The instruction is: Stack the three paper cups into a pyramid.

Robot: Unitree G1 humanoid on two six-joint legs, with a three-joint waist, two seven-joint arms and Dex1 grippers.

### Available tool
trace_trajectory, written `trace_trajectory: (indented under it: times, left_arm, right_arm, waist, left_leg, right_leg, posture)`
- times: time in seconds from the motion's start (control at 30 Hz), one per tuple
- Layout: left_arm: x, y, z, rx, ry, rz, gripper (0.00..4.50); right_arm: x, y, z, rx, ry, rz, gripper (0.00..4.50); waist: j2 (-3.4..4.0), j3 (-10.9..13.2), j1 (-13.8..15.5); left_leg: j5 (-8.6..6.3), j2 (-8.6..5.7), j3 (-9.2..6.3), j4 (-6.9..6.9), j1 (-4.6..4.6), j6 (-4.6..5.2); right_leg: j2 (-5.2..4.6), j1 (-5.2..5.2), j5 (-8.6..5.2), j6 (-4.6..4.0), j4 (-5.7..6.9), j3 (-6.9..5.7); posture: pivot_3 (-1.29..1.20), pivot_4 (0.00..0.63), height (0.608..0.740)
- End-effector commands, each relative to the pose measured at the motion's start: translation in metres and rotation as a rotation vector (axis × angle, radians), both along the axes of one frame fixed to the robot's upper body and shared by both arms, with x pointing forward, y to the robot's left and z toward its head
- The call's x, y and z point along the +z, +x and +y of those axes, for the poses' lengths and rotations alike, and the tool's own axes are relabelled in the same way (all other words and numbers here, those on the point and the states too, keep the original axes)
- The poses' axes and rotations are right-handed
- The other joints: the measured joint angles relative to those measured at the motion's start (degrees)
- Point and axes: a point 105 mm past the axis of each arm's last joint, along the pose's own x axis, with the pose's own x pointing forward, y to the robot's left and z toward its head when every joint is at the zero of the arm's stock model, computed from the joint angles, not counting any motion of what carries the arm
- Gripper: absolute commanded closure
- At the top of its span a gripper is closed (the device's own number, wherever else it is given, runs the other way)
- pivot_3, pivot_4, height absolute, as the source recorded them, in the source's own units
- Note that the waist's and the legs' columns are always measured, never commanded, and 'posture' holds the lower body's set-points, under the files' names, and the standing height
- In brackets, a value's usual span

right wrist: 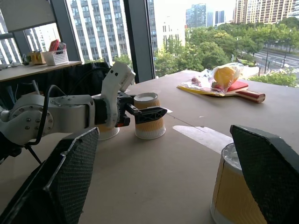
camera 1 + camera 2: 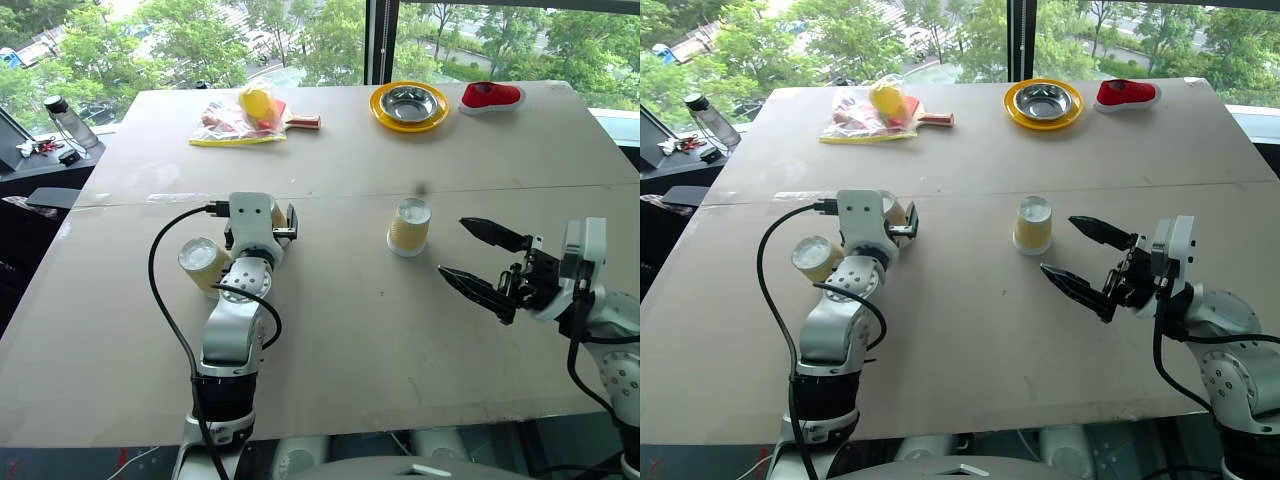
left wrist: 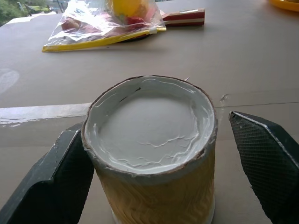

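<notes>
- Across the tan counter (image 2: 350,330), the head views lay out the whole scene: the left gripper (image 2: 283,222) reaches forward and level on its arm, while the right gripper (image 2: 478,258) points inward toward the middle, its wrist bent.
- Between the left jaws, the left wrist view shows an upside-down paper cup (image 3: 152,149), white base up; one finger (image 3: 51,182) touches or nearly touches its side and the other stands clear, so the jaws are wide open and grip nothing. From the head views this cup is almost wholly hidden behind the wrist housing.
- Just outside the left arm, beside the wrist, a second cup (image 2: 203,262) shows in the head views; whether it stands or leans I cannot tell. The right wrist view catches a sliver of it behind the arm.
- Ahead of the right jaws, and apart from them, stands the third cup (image 2: 409,227), also inverted. The right wrist view cuts it off behind one of its own fingers (image 1: 266,177); these jaws are spread wide and empty.
- Far beyond both jaws lie a clear bag (image 2: 240,115) on a red paddle, a yellow plate (image 2: 409,105) with a steel bowl, and a red shoe (image 2: 491,96).
</notes>
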Motion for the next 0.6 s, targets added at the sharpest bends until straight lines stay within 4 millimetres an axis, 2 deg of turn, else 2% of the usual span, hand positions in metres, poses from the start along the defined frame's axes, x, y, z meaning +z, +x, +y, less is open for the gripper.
trace_trajectory:
  times: [0.03, 0.13, 0.4, 0.53, 0.6]
  left_arm:
    - [0.015, -0.001, -0.003, 0.011, -0.025, -0.059, 0.84]
    - [0.017, 0.000, -0.002, 0.038, -0.037, -0.067, 2.09]
    - [0.019, 0.001, -0.008, 0.017, -0.062, -0.068, 2.09]
    - [0.023, -0.001, -0.020, -0.097, -0.065, -0.115, 2.09]
    - [0.030, -0.004, -0.032, -0.235, -0.055, -0.171, 2.09]
  right_arm:
    - [0.009, -0.004, -0.003, 0.013, 0.005, -0.039, 0.00]
    - [0.007, -0.005, -0.004, 0.026, 0.005, -0.029, 0.00]
    - [0.007, -0.009, -0.007, 0.023, 0.003, -0.024, 0.00]
    - [0.004, -0.009, -0.011, -0.005, 0.000, -0.016, 0.00]
    - [0.003, -0.010, -0.013, -0.017, -0.002, -0.013, 0.00]
  waist:
    - [0.00, 0.00, 0.02]
    - [-0.01, -0.01, 0.11]
    - [-0.01, -0.01, 0.13]
    - [-0.01, -0.01, 0.20]
    - [-0.01, -0.01, 0.23]
  left_leg:
    - [0.00, 0.00, 0.00, 0.00, 0.00, 0.00]
    - [0.00, 0.00, 0.01, 0.01, 0.00, 0.00]
    - [0.00, 0.00, 0.01, 0.02, 0.00, 0.00]
    - [0.00, 0.00, 0.01, 0.02, -0.01, 0.00]
    - [0.00, 0.00, 0.01, 0.02, -0.01, 0.00]
  right_leg:
    - [0.00, 0.00, 0.00, 0.00, 0.00, 0.00]
    - [0.00, 0.01, 0.00, 0.00, 0.00, 0.00]
    - [0.00, 0.00, 0.00, 0.01, 0.01, 0.00]
    - [0.00, 0.00, 0.00, 0.01, 0.01, 0.00]
    - [0.00, 0.00, 0.00, 0.01, 0.01, 0.00]
  posture:
    - [0.00, 0.150, 0.740]
    - [0.00, 0.150, 0.740]
    - [0.00, 0.150, 0.740]
    - [0.00, 0.150, 0.740]
    - [0.00, 0.150, 0.740]
